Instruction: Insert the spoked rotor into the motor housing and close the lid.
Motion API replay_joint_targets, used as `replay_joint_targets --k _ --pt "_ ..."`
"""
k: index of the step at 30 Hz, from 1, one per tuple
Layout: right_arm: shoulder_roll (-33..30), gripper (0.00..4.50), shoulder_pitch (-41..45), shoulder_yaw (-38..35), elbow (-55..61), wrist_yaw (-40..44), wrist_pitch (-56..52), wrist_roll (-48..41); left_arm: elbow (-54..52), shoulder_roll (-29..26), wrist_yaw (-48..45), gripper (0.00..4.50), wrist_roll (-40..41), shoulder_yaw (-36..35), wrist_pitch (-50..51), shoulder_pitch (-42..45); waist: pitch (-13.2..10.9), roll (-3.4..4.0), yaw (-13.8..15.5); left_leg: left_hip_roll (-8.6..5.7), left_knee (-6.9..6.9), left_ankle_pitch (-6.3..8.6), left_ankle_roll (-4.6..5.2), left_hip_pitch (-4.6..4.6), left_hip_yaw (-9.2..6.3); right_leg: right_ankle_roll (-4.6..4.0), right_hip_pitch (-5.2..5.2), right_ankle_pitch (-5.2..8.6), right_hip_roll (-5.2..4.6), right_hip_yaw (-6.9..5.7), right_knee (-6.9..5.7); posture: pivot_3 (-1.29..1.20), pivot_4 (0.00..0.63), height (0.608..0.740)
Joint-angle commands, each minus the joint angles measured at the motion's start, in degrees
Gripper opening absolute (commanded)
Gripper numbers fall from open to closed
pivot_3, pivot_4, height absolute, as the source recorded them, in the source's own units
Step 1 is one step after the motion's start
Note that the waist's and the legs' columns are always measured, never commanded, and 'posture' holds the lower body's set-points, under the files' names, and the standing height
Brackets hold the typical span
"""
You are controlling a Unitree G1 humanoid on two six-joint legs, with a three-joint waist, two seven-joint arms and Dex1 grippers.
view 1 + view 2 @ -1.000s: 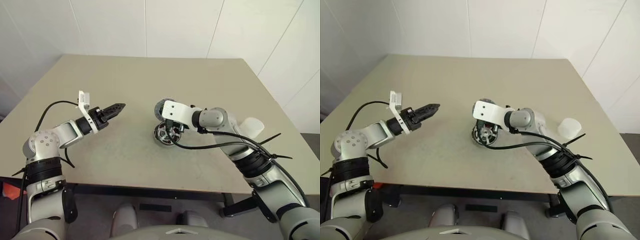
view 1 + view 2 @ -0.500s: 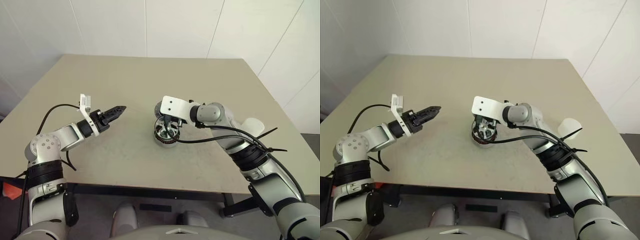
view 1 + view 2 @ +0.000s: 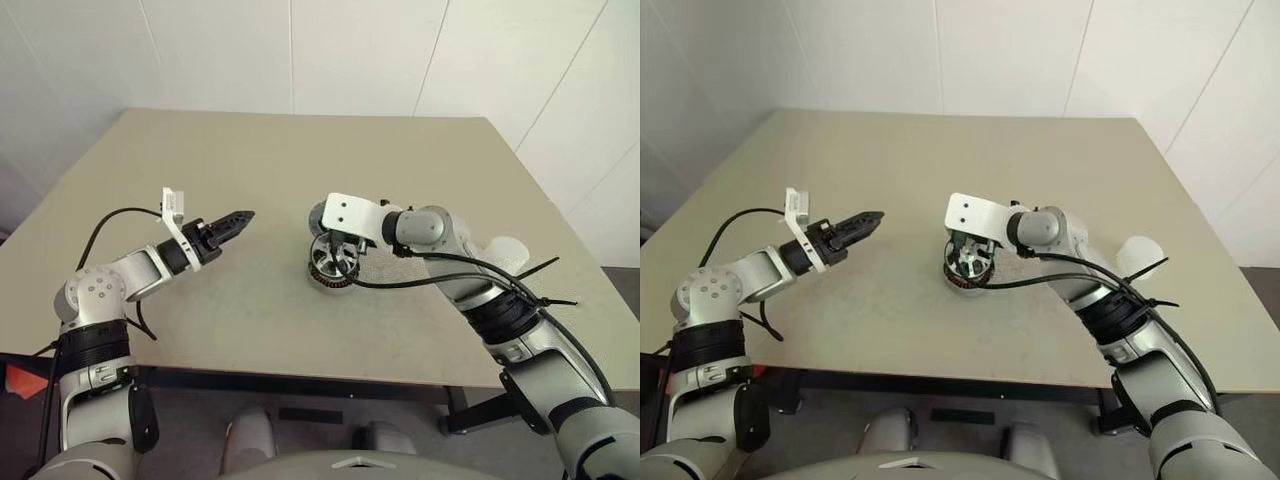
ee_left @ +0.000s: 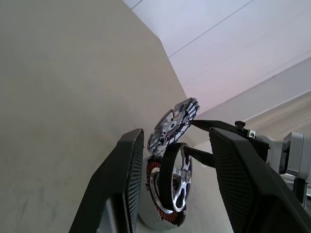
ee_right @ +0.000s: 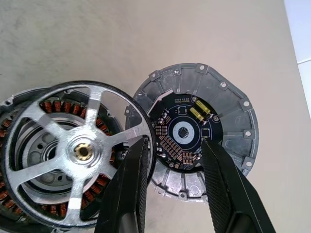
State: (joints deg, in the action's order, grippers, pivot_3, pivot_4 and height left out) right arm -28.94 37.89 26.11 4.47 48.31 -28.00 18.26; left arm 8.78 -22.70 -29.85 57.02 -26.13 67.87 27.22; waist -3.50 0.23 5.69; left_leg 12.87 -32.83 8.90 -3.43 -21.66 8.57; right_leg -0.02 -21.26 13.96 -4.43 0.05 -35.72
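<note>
The right tool is part-open at the spoked rotor's rim, just above the motor housing mid-tabletop; not yet seated. The lid lies at the housing's twelve o'clock, unplaced. The left tool, empty and part-open, waits at nine o'clock. No legible writing.

The beige bench carries the motor housing under the right jaws, the lid just beyond it, and a white cup well apart.
</note>
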Motion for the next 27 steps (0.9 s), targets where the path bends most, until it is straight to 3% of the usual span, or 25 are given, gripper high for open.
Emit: replay_joint_targets --k 1,27 --pt "-1.05 1.94 -1.42 -1.16 5.20 0.37 -1.44 0.36 0.16 -0.99 -1.11 2.27 0.20 0.29 -1.28 1.96 0.00 0.00 -0.02 0.00 0.00 0.00 0.00 0.00 0.00 0.00 0.00 0.00 0.00 0.00 0.00 0.00 0.000 0.740" --pt "-3.49 1.94 -7.23 -1.68 17.59 1.46 -11.60 -0.94 1.81 -1.47 -2.30 2.27 -0.93 1.88 -1.89 2.41 0.00 0.00 0.01 0.01 0.00 -0.01 -0.02 0.04 -0.01 0.00 0.01 0.00 0.00 0.01 -0.02 0.00 0.000 0.740"
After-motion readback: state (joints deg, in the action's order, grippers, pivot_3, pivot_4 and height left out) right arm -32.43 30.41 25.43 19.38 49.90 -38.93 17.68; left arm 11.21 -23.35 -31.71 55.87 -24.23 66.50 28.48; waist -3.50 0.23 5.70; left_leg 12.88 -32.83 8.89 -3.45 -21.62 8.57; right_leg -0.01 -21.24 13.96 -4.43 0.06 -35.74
